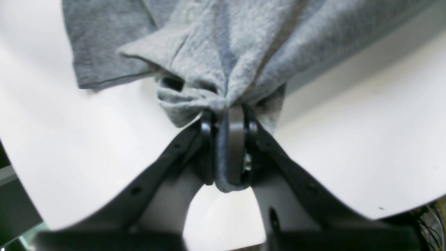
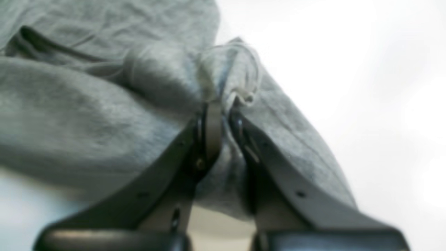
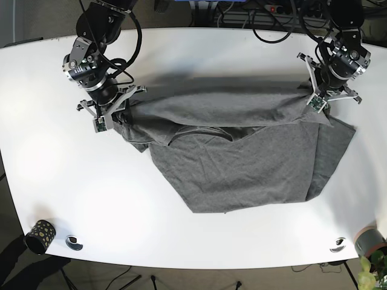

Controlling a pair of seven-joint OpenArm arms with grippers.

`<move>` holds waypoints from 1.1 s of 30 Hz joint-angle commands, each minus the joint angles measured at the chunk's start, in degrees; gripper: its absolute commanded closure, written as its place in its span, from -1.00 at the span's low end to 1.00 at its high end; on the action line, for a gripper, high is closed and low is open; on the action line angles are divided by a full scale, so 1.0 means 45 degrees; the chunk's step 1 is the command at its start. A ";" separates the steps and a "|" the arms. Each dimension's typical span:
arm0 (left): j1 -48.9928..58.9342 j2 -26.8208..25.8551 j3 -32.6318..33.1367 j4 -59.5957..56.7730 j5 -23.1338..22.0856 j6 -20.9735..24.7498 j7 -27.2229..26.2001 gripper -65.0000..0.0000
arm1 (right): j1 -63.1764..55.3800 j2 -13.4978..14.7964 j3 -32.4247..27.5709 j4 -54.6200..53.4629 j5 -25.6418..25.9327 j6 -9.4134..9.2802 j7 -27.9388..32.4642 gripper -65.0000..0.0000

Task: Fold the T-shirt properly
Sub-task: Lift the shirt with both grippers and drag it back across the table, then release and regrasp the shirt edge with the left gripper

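A grey T-shirt [image 3: 242, 151] lies spread over the middle of the white table [image 3: 199, 54], its upper edge lifted and stretched between my two arms. My left gripper [image 3: 317, 96] is at the shirt's right end, shut on a bunch of cloth. In the left wrist view the fabric [image 1: 223, 62] gathers into the closed left gripper [image 1: 228, 116]. My right gripper [image 3: 113, 112] is at the shirt's left end. In the blurred right wrist view, it [image 2: 223, 108] is shut on a fold of the shirt [image 2: 104, 115].
A dark patterned cup [image 3: 40, 234] and a small round object [image 3: 74, 242] stand near the table's front left corner. Another small round object [image 3: 338, 244] and a grey pot [image 3: 370, 240] are at the front right. Cables [image 3: 260, 18] run behind the table's far edge.
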 commanded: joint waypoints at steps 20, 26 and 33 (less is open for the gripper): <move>-0.2703 -0.1227 -0.3217 -0.0224 -0.4549 0.0063 0.0640 -0.58 | -0.0068 -0.0092 0.0012 0.0264 0.0153 0.0071 0.0321 1.00; -0.3758 -0.1774 -0.4350 -0.1846 -0.6503 0.0063 0.0933 -0.58 | -0.0068 -0.0092 0.0012 0.0284 0.0153 0.0071 0.0321 1.00; -0.5086 -0.2184 -0.5054 -0.4307 -0.7030 0.0141 0.0933 -0.58 | -0.0068 -0.0112 0.0012 0.0284 0.0153 0.0071 0.0321 1.00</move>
